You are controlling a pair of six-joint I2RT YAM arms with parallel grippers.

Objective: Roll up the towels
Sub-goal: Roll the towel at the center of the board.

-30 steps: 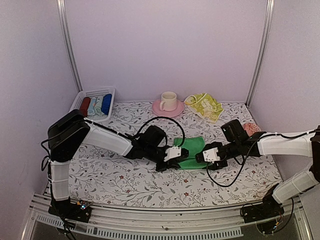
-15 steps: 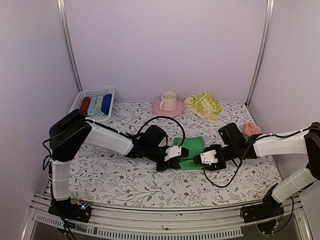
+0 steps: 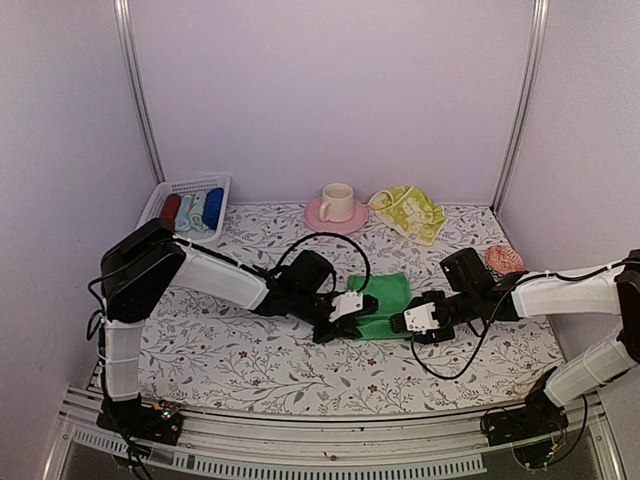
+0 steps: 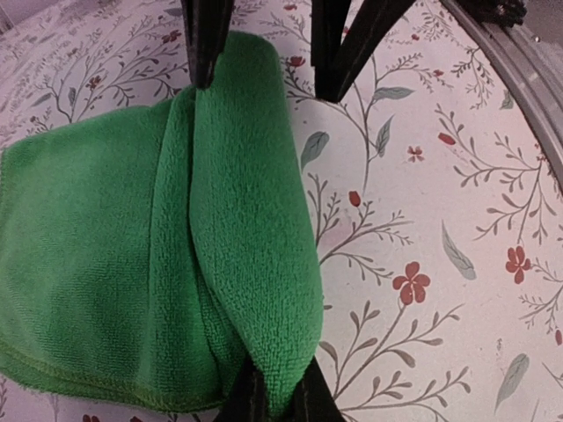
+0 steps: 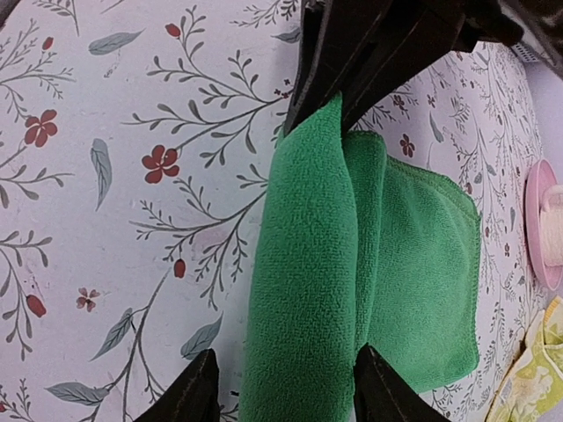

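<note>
Green towel lies mid counter between both arms, near edge turned over into loose roll (rest flat behind it). Left fingers pinched shut on roll's left end. Right fingers spread, straddling roll's right end, one against cloth, other just clear, no clamp. Farther back: pink saucer with cream cup at centre rear. Yellow towel, green print, crumpled just right of saucer. White basket in far left corner, holding dark red, pale blue, deep blue cloth rolls.
</note>
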